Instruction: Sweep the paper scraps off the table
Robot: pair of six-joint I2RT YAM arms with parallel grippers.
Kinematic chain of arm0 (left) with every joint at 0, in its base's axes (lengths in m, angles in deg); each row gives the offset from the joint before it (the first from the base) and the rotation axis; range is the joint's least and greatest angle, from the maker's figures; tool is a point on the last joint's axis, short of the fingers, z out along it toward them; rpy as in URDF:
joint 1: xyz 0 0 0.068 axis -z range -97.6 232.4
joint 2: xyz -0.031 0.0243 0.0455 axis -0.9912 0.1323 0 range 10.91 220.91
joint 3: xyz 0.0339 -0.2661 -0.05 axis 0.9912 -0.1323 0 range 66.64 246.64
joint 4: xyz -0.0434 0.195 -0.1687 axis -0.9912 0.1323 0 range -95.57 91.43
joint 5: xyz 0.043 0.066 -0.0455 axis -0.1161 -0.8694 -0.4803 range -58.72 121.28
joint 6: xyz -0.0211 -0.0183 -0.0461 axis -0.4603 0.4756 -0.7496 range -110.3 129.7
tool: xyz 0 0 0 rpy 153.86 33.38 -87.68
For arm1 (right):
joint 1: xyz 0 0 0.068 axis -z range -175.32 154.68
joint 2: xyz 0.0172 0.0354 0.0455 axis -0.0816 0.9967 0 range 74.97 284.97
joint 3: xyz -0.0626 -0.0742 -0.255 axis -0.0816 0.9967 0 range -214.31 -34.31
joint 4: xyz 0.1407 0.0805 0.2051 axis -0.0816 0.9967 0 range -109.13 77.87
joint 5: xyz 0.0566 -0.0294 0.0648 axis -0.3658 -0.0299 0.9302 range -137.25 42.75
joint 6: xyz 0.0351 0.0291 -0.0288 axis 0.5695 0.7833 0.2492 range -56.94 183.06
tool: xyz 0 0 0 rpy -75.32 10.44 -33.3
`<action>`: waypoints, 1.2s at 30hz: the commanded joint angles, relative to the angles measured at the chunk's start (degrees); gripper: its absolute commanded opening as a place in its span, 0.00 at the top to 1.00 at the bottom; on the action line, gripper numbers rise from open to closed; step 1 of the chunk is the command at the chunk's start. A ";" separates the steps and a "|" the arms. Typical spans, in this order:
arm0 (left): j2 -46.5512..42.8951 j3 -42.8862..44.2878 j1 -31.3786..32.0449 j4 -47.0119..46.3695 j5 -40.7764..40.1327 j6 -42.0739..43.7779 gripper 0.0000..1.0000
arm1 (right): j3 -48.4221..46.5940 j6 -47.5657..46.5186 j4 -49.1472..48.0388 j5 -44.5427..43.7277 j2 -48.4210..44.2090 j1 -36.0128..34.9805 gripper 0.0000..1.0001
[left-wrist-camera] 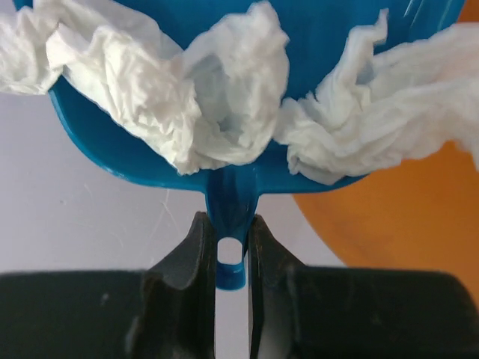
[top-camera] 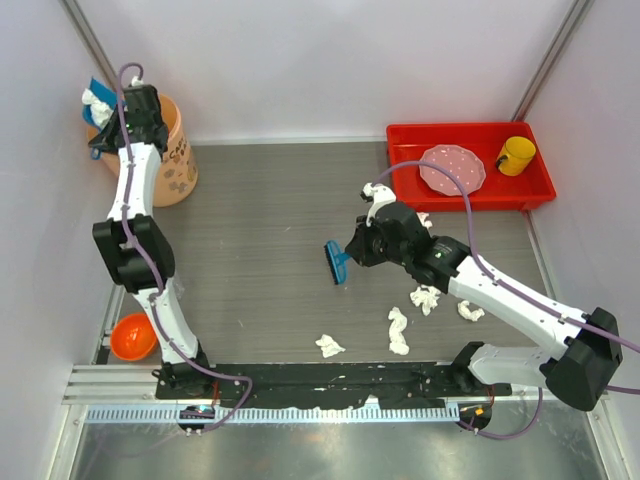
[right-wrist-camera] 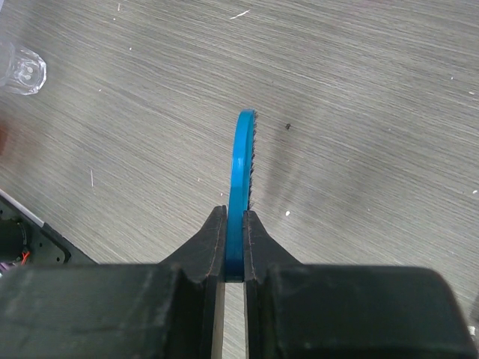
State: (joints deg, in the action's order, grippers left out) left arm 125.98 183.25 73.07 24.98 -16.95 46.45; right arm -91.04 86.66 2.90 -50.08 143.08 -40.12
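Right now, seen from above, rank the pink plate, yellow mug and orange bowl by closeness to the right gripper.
From the right gripper:
1. Pink plate, in the red tray.
2. Yellow mug, tray's far right corner.
3. Orange bowl, near left corner.

Robotics lab test cell, white enclosure walls (top-camera: pixel 330 60) around table (top-camera: pixel 270 270), metal frame posts (top-camera: pixel 547 60) at far corners, mounting rail (top-camera: pixel 330 385) along near edge.

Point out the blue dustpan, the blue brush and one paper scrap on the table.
blue dustpan (left-wrist-camera: pixel 232 196): left wrist view, on the neck of its handle.
blue brush (right-wrist-camera: pixel 241 168): right wrist view, on its blue back.
paper scrap (top-camera: pixel 329 346): top external view, middle of the leftmost loose wad.
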 commanded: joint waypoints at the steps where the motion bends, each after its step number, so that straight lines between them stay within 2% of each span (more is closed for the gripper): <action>1: -1.07 -7.24 1.67 -21.71 -13.29 22.25 1.00 | -0.05 0.49 -2.60 0.02 -2.11 -0.03 0.99; 2: -1.85 -9.46 2.11 -29.93 -14.25 25.44 1.00 | 0.04 0.66 -2.60 0.10 -2.20 -0.03 0.99; 4: -2.39 -15.85 2.38 -39.20 -14.96 31.33 1.00 | -0.05 0.66 -2.77 0.37 -2.11 -0.03 0.99; 5: -2.22 -17.98 2.47 -49.17 -15.23 39.37 1.00 | 0.04 0.75 -2.86 0.46 -2.11 -0.03 0.99; 7: -1.25 -23.51 2.47 -60.90 -14.79 48.71 1.00 | 0.21 0.66 -2.95 0.55 -2.11 -0.03 0.99; 8: -0.64 -25.11 2.38 -72.35 -14.27 57.29 1.00 | 0.30 0.75 -2.95 0.63 -2.20 -0.03 0.99; 11: 2.52 -29.16 2.38 -89.10 -10.76 69.72 1.00 | 0.57 0.75 -2.95 0.81 -2.37 -0.03 0.99; 13: 3.76 -29.60 2.38 -92.67 -9.52 71.52 1.00 | 0.83 0.66 -3.21 0.90 -2.64 -0.03 0.99; 21: 2.45 -31.53 2.82 -92.07 -9.52 70.13 1.00 | 1.71 0.66 -3.65 1.25 -2.64 -0.03 0.99; 24: -0.27 -33.38 3.69 -89.27 -9.78 64.53 1.00 | 1.80 0.66 -4.18 1.69 -2.38 -0.03 0.99; 27: -5.54 -33.13 4.57 -74.80 -10.92 53.55 1.00 | 1.62 0.93 -4.44 2.04 -1.94 -0.03 0.99; 28: -6.86 -32.16 4.58 -61.01 -10.92 41.68 1.00 | 1.54 0.93 -4.44 2.04 -1.76 -0.03 0.99; 29: -9.31 -30.85 4.49 -52.95 -9.79 35.56 1.00 | 1.53 1.01 -4.53 1.95 -1.76 -0.03 0.99; 30: -10.03 -26.57 4.49 -34.25 -8.04 27.84 1.00 | 1.71 1.10 -4.62 2.04 -1.93 -0.03 0.99; 31: -10.56 -23.48 4.31 -24.14 -5.50 14.36 1.00 | 1.80 1.10 -4.71 2.04 -2.20 -0.03 0.99; 32: -10.39 -18.15 3.88 -16.82 -1.47 8.83 1.00 | 2.15 1.36 -4.88 2.04 -2.29 -0.12 0.99; 33: -10.30 -16.79 3.61 -10.66 -0.82 6.17 1.00 | 2.24 1.45 -5.23 2.04 -2.37 -0.03 0.99; 36: -10.04 -16.95 3.87 -11.47 -1.25 5.96 1.00 | 2.15 1.54 -5.50 3.87 -2.64 -0.20 0.99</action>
State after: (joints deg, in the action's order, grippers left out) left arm 119.66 163.65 77.25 -5.54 -21.24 69.31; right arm -89.20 87.33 0.64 -48.42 142.32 -40.12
